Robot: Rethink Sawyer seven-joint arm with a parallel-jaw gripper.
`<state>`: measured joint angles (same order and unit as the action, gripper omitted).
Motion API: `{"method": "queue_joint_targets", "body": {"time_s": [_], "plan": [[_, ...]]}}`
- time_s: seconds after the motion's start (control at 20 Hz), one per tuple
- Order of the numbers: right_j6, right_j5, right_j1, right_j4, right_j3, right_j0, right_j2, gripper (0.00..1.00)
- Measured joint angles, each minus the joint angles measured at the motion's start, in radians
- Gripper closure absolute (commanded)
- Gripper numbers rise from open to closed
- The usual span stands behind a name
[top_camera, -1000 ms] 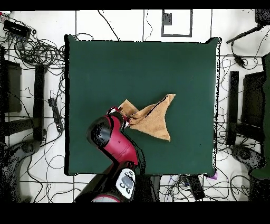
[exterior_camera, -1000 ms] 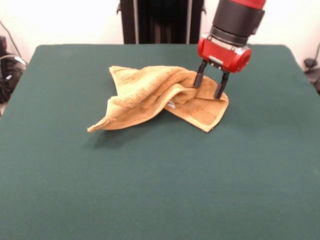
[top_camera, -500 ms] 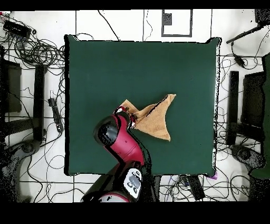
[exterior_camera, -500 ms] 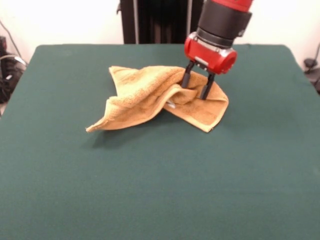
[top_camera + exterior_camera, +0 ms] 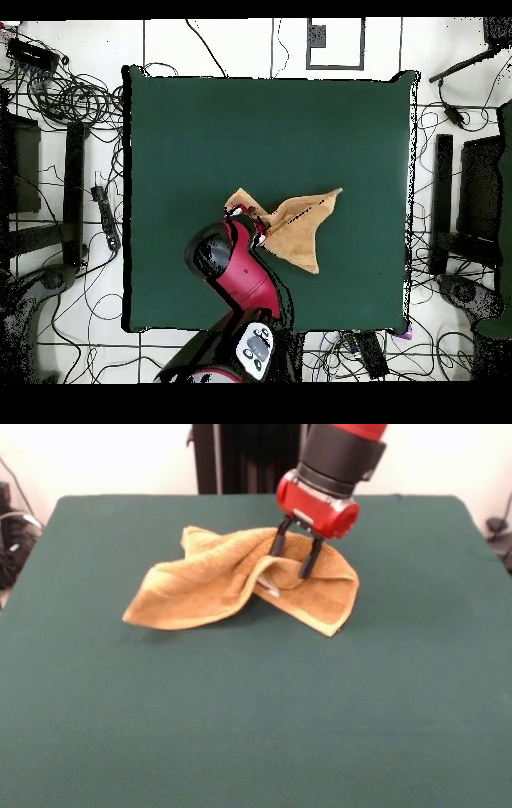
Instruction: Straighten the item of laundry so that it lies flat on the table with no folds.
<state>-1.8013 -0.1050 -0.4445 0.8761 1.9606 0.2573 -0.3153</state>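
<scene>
Your gripper (image 5: 292,560) stands spread, straddling a raised fold of the towel (image 5: 240,576) near the table (image 5: 256,712) center; close on that ridge alone, then draw toward the open edge.

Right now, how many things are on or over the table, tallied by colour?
Golden-orange: 1, the crumpled terry-cloth towel
Red and black: 1, the robot gripper, fingers apart, down on the towel
Total: 2
</scene>
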Motion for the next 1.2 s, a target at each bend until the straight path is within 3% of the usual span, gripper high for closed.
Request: {"method": "queue_joint_targets", "body": {"time_s": [0.05, 0.1, 0.6, 1.2], "plan": [[0.000, 0.000, 0.004, 0.000, 0.000, 0.000, -0.001, 0.00], [0.000, 0.000, 0.021, 0.000, 0.000, 0.004, -0.011, 1.00], [0.000, -0.022, 0.041, -0.027, 0.000, -0.016, -0.007, 1.00], [0.000, -0.149, 0.039, -0.070, -0.011, -0.045, 0.006, 1.00]]}}
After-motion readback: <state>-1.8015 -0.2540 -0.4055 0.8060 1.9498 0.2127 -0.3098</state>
